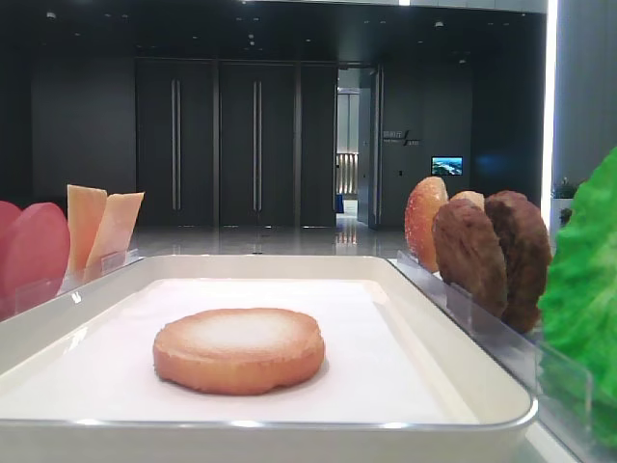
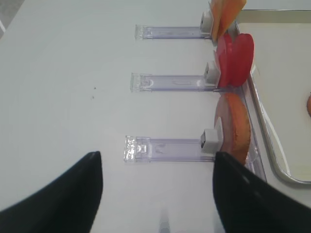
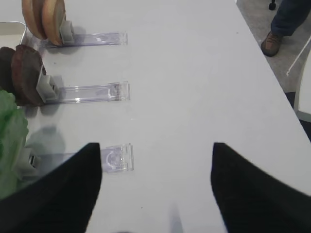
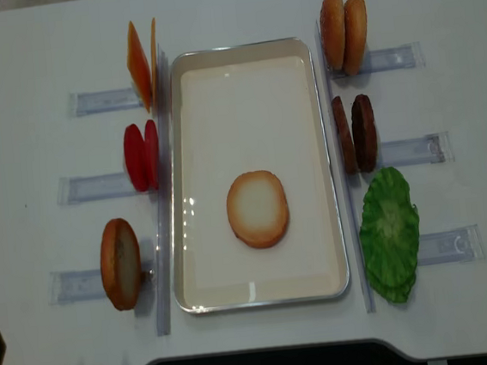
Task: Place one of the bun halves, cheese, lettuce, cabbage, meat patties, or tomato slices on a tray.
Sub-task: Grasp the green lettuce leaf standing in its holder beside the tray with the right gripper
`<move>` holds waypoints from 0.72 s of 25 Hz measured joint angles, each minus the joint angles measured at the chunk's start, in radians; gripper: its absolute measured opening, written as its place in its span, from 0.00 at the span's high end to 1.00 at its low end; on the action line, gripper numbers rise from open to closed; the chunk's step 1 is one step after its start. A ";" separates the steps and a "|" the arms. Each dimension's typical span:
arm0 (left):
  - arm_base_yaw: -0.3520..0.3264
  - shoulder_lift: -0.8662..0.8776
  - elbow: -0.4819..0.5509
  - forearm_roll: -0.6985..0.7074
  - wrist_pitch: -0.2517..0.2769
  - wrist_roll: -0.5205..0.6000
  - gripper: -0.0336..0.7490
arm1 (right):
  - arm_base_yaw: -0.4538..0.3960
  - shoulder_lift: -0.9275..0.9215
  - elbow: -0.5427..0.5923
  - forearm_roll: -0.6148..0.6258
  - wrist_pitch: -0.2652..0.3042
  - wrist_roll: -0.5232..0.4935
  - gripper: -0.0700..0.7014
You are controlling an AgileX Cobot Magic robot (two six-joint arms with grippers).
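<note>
1. One bun half (image 4: 257,209) lies flat, pale face up, a little toward 6 o'clock of the middle of the tray (image 4: 194,187); nothing else is on the liner.
2. At the tray's 9 o'clock side, on edge in clear holders: two cheese slices (image 4: 142,65) at 11 o'clock, two tomato slices (image 4: 142,156) at 9 o'clock, and one lone bun half (image 4: 120,263) at 7 o'clock.
3. At its 3 o'clock side: two more bun halves (image 4: 344,32) at 1 o'clock, two meat patties (image 4: 355,134) at 3 o'clock, and the lettuce (image 4: 390,233) at 5 o'clock, leaning toward the tray; I cannot count its leaves.
4. My right gripper (image 3: 155,189) hangs above bare white table (image 3: 194,97), its two dark fingers (image 3: 63,194) wide apart with nothing between them; the patties' and lettuce's holders sit at my 10 o'clock.
5. My left gripper (image 2: 158,191) hangs the same way, fingers spread and empty, above the table just outside the lone bun's holder (image 2: 165,148).
</note>
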 joint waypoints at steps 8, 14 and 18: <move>0.000 0.000 0.000 0.000 0.000 0.000 0.27 | 0.036 0.000 0.000 0.000 0.000 0.000 0.37; 0.000 0.000 0.000 0.000 0.000 0.000 0.27 | 0.035 0.000 0.000 0.000 0.000 -0.006 0.39; 0.000 0.000 0.000 0.000 0.000 0.000 0.27 | 0.035 0.000 -0.030 0.000 0.013 -0.037 0.39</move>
